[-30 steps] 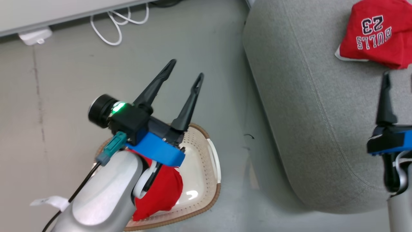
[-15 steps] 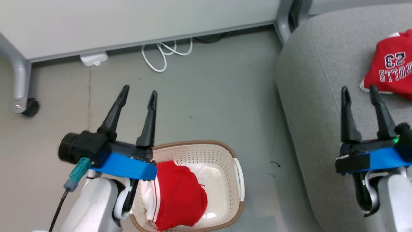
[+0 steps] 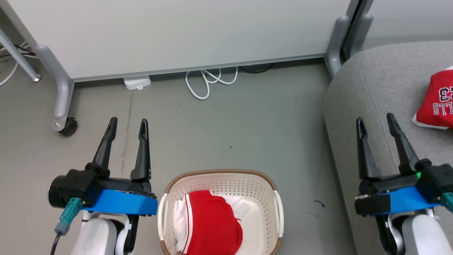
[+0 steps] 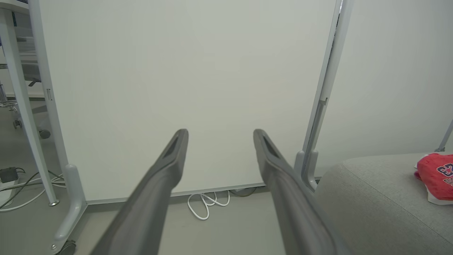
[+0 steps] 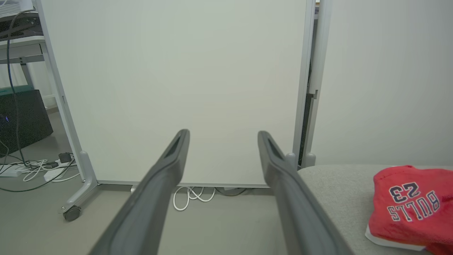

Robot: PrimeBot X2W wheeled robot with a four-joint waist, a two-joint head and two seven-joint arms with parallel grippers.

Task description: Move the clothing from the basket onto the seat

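The cream basket point(image 3: 269, 184) sits on the floor at the bottom centre of the head view, holding red clothing with white stripes point(image 3: 212, 223) over some white fabric. A second red garment printed "BULLS 23" point(image 3: 439, 101) point(image 5: 412, 205) point(image 4: 435, 175) lies on the grey seat point(image 3: 357, 102) point(image 5: 336, 187) point(image 4: 371, 198) at the right. My left gripper point(image 3: 128, 124) point(image 4: 219, 132) is open and empty, left of the basket over bare floor. At the seat's left edge my right gripper point(image 3: 375, 120) point(image 5: 223, 134) is open and empty too, left of the printed garment.
A white partition panel point(image 3: 177, 32) on grey wheeled feet point(image 3: 65, 125) stands behind the basket, with a white coiled cable point(image 3: 207, 81) and a small white adapter point(image 3: 137, 83) on the floor at its base. More cables point(image 5: 35, 166) lie far left.
The head camera has swung left and tilted up, so the partition and more of the basket came into view. Both grippers now point straight ahead, side by side, still open.
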